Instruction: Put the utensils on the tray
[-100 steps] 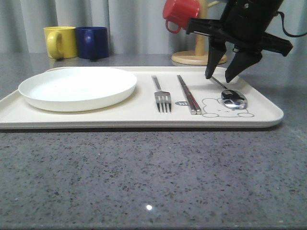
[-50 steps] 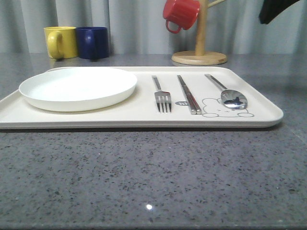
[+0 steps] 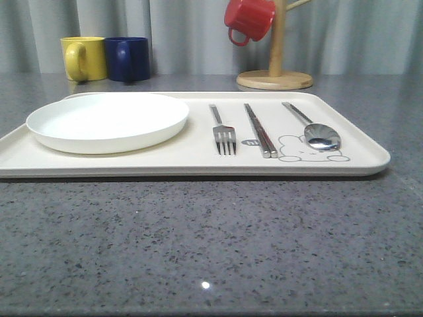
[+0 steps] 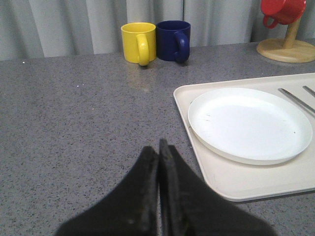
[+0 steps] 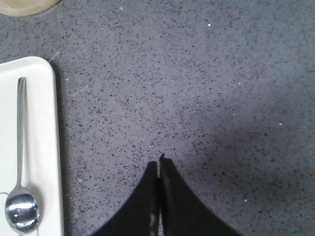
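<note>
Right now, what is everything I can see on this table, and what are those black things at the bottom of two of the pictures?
Tray: one, cream-white, middle of the grey table.
Plate: one, white, on the tray's left half.
Fork: one, silver, on the tray, right of the plate.
Chopsticks: one pair, silver, on the tray between fork and spoon.
Spoon: one, silver, on the tray's right end, over the bear drawing.
Yellow mug: one, behind the tray, far left.
Blue mug: one, dark blue, right beside the yellow one.
Red mug: one, hanging on the wooden mug stand behind the tray.
Left gripper: black, shut, above bare table left of the tray.
Right gripper: black, shut, above bare table right of the tray.
</note>
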`<state>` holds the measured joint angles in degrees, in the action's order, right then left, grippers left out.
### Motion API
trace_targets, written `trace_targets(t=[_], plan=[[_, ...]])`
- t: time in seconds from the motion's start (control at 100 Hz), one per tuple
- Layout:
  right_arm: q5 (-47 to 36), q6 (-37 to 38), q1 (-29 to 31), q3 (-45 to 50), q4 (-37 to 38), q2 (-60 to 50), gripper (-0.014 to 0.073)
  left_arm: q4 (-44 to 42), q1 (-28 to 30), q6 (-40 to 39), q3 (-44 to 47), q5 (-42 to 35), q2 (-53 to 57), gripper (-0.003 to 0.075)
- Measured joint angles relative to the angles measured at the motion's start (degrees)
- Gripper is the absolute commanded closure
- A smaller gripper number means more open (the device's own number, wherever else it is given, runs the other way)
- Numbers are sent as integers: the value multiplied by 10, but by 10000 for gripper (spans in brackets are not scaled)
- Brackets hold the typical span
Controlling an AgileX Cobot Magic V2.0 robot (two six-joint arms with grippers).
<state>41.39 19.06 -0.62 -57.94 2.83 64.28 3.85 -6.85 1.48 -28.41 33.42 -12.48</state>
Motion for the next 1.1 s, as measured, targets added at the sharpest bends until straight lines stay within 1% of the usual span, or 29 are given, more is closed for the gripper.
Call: trace_targets(t=[0.12,0.29,0.38,0.47,0.56,0.78,0.85,0.99,1.1], plan=[[-52,-1,0,69,26,-74,669,0,0,0,0,0,0,739],[-135,-1,0,165,93,-185,669,0,0,0,0,0,0,739],[-167,-1,1,210,113,-241,669,0,0,0,0,0,0,739],[-192,-2,1,246,122,-290,669,0,0,0,0,0,0,739],[-235,-2,1,282,125,-330,669,0,0,0,0,0,0,739],[-403,-2,1,395,129,-407,669,0,0,0,0,0,0,739],[-444,-2,-3,434,131,-428,669,0,0,0,0,0,0,739],[-474,-2,-20,504,132,-475,669,0,0,0,0,0,0,739],[-477,-2,-15,544,133,-517,669,0,0,0,0,0,0,739]])
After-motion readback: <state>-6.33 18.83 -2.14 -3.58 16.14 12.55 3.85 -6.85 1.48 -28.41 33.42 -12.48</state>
